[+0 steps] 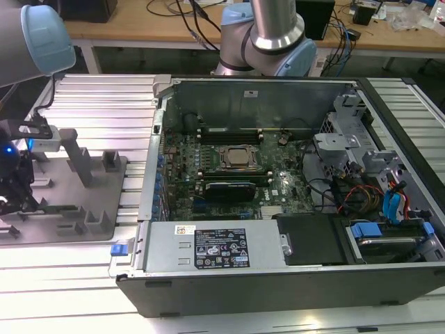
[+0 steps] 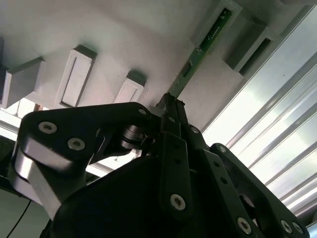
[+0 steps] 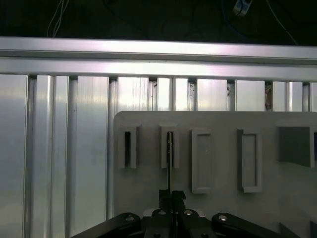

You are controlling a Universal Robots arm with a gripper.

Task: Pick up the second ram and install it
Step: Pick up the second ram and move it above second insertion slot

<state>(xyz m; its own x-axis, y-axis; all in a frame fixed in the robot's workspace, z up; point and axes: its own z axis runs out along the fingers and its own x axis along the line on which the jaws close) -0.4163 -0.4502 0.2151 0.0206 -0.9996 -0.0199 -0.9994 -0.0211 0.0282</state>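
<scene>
Green ram sits in its grey holder; your gripper pinches its edge. Pull crooked and it may jam or slip.

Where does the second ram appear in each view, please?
Exterior view: too small to tell, beside the end effector at the exterior view's left.
Second wrist view: the second ram is the green stick ahead of the end effector.
First wrist view: second ram edge-on, a thin line in a slot.
Shared landmark: the grey fixture plate.
</scene>
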